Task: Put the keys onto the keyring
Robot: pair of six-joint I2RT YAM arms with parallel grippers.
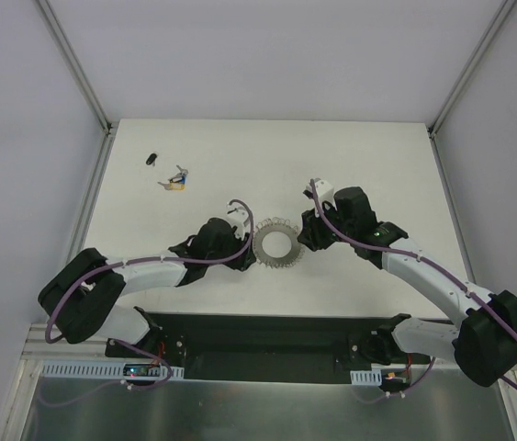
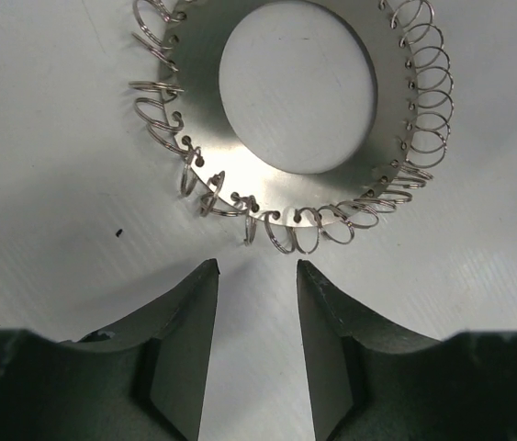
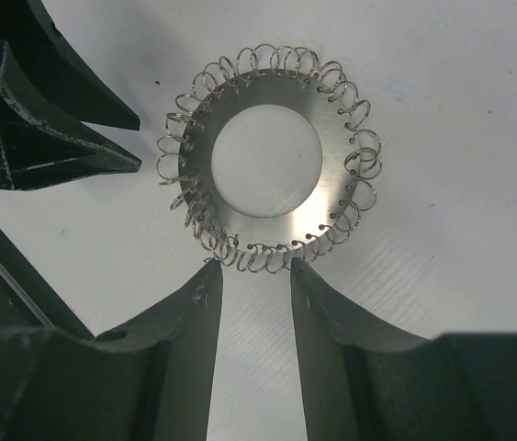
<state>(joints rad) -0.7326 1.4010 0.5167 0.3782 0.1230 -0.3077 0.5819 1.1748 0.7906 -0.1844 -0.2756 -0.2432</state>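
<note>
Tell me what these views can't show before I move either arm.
Keys: top view only, too small to count or read tags.
Dark speck: top view, too small to identify.
Keyring: left wrist view, top edge cuts off its far rim.
Right fingers: right wrist view cannot show whether the tips touch the coils.

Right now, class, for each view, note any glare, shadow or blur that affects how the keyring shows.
Left wrist: the keyring is sharp with a soft sheen; the near fingers look dark. Right wrist: a bright glare spot on the ring's lower right. Top external: the ring is small, its coils barely resolved.
</note>
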